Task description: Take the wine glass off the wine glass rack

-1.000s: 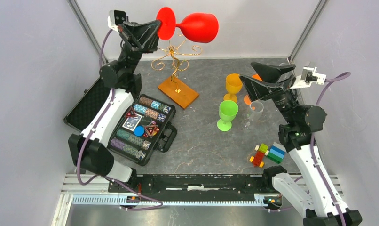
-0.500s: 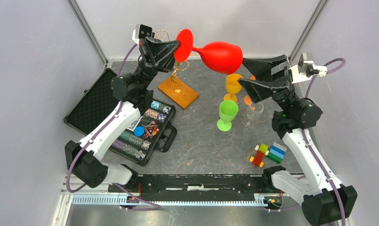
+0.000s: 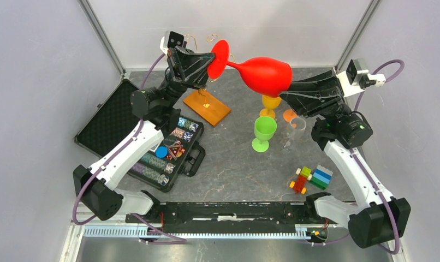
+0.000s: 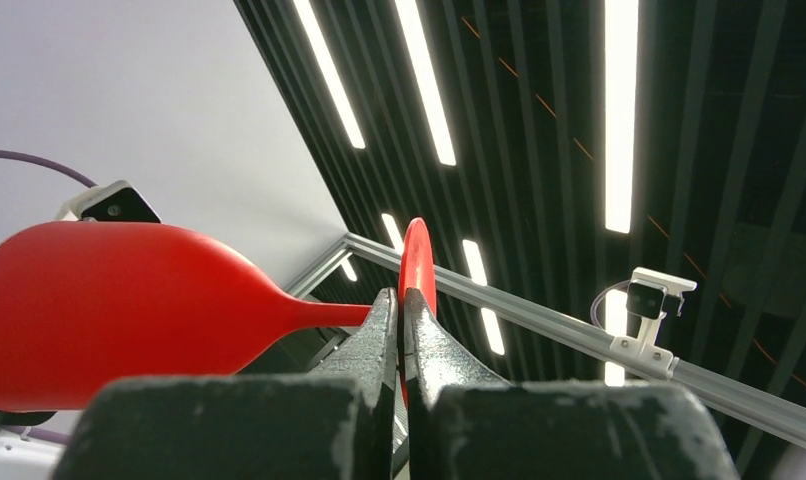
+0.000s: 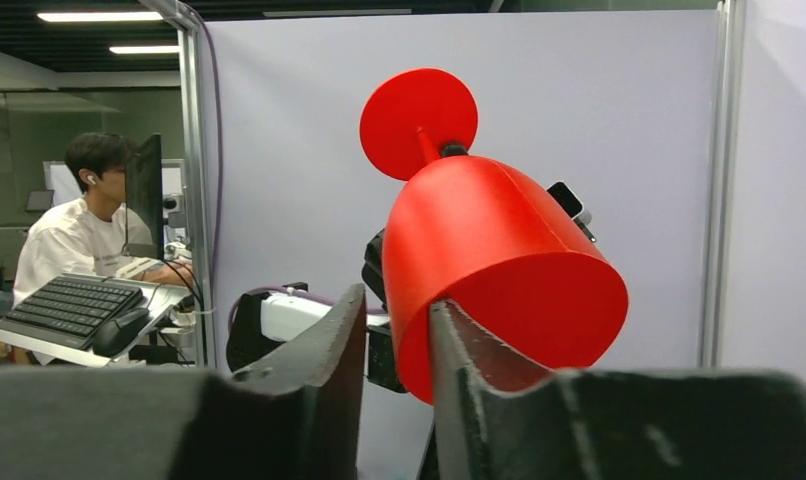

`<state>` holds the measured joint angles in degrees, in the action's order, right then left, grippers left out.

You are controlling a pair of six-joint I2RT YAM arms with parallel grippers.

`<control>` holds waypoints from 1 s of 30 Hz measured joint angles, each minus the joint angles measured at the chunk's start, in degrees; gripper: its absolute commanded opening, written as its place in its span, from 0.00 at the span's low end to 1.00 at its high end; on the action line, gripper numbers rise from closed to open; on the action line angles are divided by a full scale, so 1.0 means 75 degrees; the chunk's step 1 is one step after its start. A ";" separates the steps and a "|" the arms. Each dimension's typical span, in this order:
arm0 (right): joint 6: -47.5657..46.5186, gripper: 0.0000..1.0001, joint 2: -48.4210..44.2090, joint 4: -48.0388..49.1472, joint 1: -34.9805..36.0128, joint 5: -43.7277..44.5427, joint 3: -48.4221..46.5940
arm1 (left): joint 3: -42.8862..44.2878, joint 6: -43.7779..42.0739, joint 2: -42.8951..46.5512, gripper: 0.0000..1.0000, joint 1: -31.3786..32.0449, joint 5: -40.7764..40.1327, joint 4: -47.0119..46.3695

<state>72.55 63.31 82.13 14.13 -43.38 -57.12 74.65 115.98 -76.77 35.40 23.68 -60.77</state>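
Wine glass, glossy red, tipped sideways in mid-air at the table's 12 o'clock, gold-wire wine glass rack at its 8 o'clock, left gripper at its foot; left wrist view, fingers pinched on the foot disc's edge; right wrist view, right gripper narrowly parted astride the bowl's rim.

From above, the left claw, pinching the foot of the wine glass, is covering most of the curls of the wine glass rack. The bowl's rim is disappearing behind the right claw. The left wrist view's edge is cutting off the bowl. In the right wrist view, the spread fingers are masking the lower rim, leaving any contact unclear.
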 measured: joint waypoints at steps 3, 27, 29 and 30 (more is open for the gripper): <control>0.0207 0.11 0.0082 0.0192 0.0038 -0.0023 -0.0023 | 0.0000 0.0000 0.0000 0.02 0.0044 0.0012 0.0003; -0.4368 0.00 -0.1958 -0.5438 0.0140 0.1507 -0.0609 | -0.0766 -0.2769 0.0612 1.00 -0.0219 0.0067 0.0458; -0.5426 0.00 -0.2238 -0.6968 0.0137 0.2241 -0.1026 | -0.1003 -0.3826 0.1020 1.00 -0.0309 0.0035 0.1285; -0.5858 0.00 -0.2337 -0.7670 0.0137 0.2594 -0.1227 | -0.1035 -0.4287 0.1186 1.00 -0.0332 -0.0003 0.1696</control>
<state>28.62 45.78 24.60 15.16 -23.92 -66.32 66.89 83.83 -67.88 32.91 23.66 -48.05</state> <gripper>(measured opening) 0.013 0.992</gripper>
